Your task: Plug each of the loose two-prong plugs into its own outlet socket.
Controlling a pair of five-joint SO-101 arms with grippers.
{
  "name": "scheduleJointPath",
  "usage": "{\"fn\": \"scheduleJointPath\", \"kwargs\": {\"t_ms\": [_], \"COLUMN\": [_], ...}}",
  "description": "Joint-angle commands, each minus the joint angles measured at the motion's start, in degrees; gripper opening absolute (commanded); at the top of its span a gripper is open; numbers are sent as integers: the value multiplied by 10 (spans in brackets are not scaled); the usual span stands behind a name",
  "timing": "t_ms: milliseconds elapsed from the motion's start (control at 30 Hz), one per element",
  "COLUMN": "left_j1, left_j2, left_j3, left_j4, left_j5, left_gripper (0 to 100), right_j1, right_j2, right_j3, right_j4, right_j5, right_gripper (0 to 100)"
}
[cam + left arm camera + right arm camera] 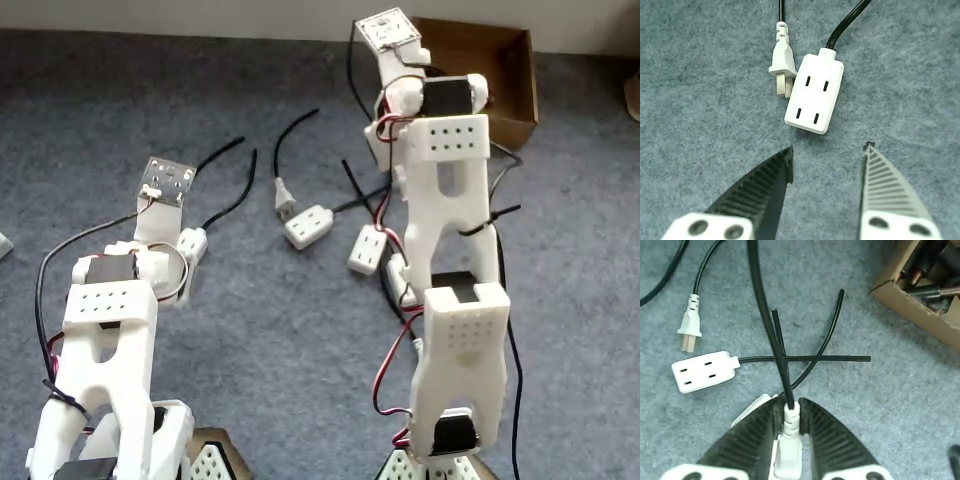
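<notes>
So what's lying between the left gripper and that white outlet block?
Just bare carpet, in the left wrist view, between left gripper and outlet block.

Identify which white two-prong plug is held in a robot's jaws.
The plug clamped by the right gripper; the other plugs lie free on the carpet near outlet blocks.

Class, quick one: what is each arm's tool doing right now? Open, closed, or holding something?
Left tool: open, holding nothing.
Right tool: closed on a white plug with a black cord.
</notes>
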Motion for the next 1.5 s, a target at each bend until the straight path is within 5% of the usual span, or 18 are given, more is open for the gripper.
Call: {"fn": "scheduleJointPath", "kwargs": {"t_ms": [0, 800, 1467], "left_j1": [7, 12, 28], "left_j2": [-21, -21, -21], "left_j3": [-5, -7, -7], "left_j4": [-6, -5, -5], "left_j5": [6, 7, 5], "left_gripper": [213, 213, 213], "right_j1": [-7, -8, -44], "right_j2": [-35, -313, -368], "right_j3": [-30, 102, 56], "right_j4": [11, 4, 0], "right_j5": [-12, -13, -48], "right_gripper": [6, 6, 6]}}
